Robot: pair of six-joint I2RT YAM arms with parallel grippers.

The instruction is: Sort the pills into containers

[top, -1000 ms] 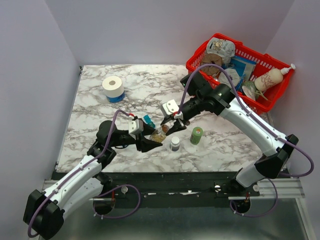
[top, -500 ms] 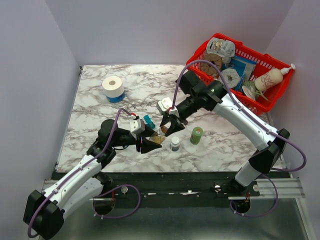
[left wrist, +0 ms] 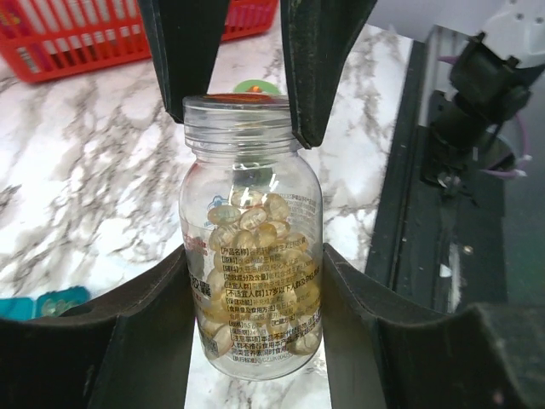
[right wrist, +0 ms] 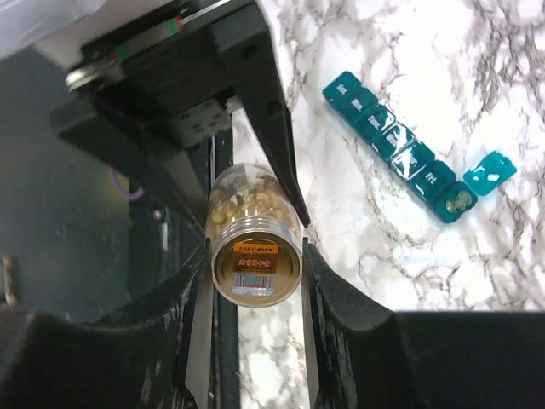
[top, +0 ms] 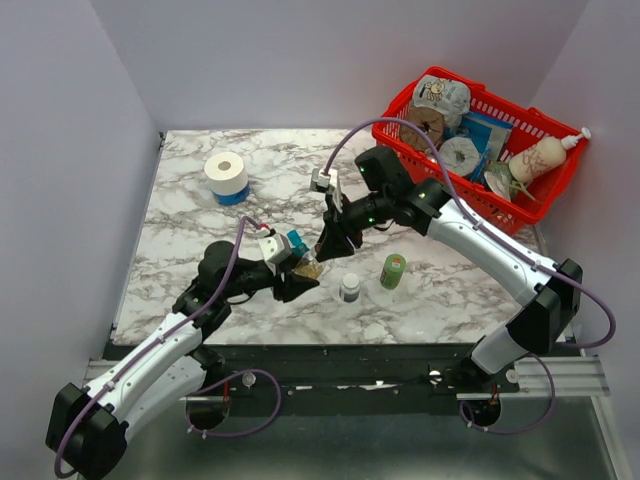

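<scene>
A small clear bottle (left wrist: pixel 253 256) full of yellowish pills (left wrist: pixel 255 226) is held over the marble table (top: pixel 200 230). My left gripper (left wrist: pixel 254 324) is shut on its lower body. My right gripper (right wrist: pixel 255 273) is shut on its tan cap (right wrist: pixel 255 271), one finger against each side. In the top view the two grippers meet at the bottle (top: pixel 307 268), just in front of the blue containers strip (top: pixel 297 241). The strip (right wrist: pixel 400 153) lies flat; its end lid (right wrist: pixel 490 170) is open, with pills (right wrist: pixel 456 203) in that compartment.
A bottle with a white cap (top: pixel 349 288) and a green bottle (top: pixel 393 270) stand right of the grippers. A red basket (top: pixel 480 140) of goods sits at the back right. A paper roll (top: pixel 226 175) stands at the back left.
My right arm has swung left and its wrist has turned upward while staying on the cap. The left gripper and the bottle have shifted slightly back and left.
</scene>
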